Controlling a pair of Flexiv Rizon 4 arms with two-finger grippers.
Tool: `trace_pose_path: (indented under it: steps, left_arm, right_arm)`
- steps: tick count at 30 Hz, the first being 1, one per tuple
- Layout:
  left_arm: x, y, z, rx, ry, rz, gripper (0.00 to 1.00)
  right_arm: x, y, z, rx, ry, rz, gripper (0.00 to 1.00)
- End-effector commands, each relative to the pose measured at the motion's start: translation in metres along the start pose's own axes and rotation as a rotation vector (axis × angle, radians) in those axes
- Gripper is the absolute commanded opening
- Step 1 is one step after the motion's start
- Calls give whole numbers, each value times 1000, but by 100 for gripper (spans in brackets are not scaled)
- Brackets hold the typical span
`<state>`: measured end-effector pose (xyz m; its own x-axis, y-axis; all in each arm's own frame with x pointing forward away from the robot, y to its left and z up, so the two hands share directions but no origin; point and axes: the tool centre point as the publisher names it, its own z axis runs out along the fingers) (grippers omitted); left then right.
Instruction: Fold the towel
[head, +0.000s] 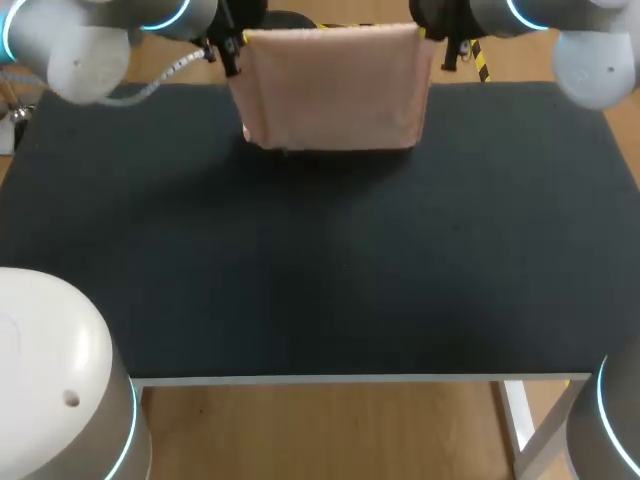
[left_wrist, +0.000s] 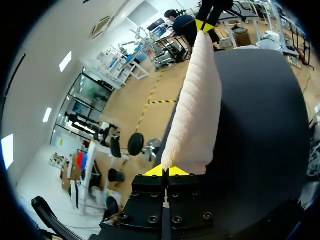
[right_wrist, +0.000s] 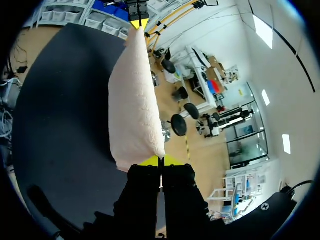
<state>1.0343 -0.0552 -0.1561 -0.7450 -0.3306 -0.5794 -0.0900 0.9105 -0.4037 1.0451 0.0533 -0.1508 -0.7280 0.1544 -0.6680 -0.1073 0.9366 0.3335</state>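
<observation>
Black table (head: 320, 280) is lying beneath the hem of the pink towel (head: 335, 90), hanging between left claw (left_wrist: 166, 171) and right claw (right_wrist: 160, 161), each clamping a top corner. Folding is seemingly just starting; laying it over is remaining.

Spreading across most of the head view as a broad rectangular table top of matte black material (head: 320, 260), lying flat and taking soft, even light. Running along its near side as a thin pale grey front edge (head: 350, 379). Standing under the near right corner as a white square-section table leg (head: 522, 425). Stretching away in both wrist views as that same dark surface, catching a dull sheen.
</observation>
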Motion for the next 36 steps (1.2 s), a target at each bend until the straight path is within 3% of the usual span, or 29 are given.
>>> trace_pose_path:
  steps: [1,10,17,21,26,36]
  left_arm:
    - [22,9,3,5,61,-18,0]
    - [70,25,49,-38,256,-64,0]
    - [89,40,101,-92,382,-84,0]
    - [86,44,133,-125,411,-62,0]
    - [66,46,171,-129,440,-51,0]
    - [47,48,223,-145,482,-33,0]
  right_arm:
    - [22,-8,2,-12,45,14,0]
    - [69,-21,39,46,215,63,0]
    - [95,-34,87,125,346,88,0]
    - [103,-46,118,178,388,111,0]
    - [96,-63,157,246,404,164,0]
    - [74,-87,207,317,356,223,0]
